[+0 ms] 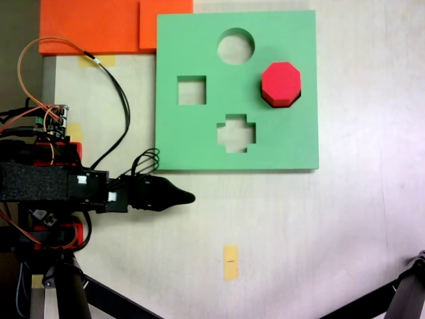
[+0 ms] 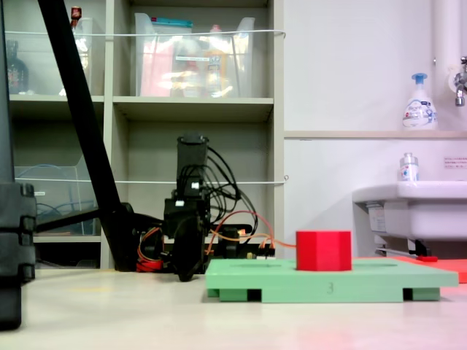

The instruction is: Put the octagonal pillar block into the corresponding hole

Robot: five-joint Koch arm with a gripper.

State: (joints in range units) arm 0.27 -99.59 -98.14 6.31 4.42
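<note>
The red octagonal pillar block [image 1: 281, 84] stands upright in the right part of the green foam board [image 1: 199, 139]. In a fixed view the block [image 2: 323, 251] rises above the board's top surface [image 2: 379, 277]. The eight-sided hole is hidden under the block. My gripper [image 1: 189, 197] hangs just off the board's near-left corner, well apart from the block. Its black jaws come to a single point with no gap and hold nothing. Seen from the front, the gripper [image 2: 188, 271] is a dark mass left of the board.
The board also has a round cutout [image 1: 236, 46], a square cutout [image 1: 191, 90] and a cross-shaped cutout [image 1: 236, 133]. Orange foam sheets [image 1: 99, 26] lie at the back left. A yellow tape mark [image 1: 230, 262] is on the table. Tripod legs [image 1: 412, 292] stand at the front corners.
</note>
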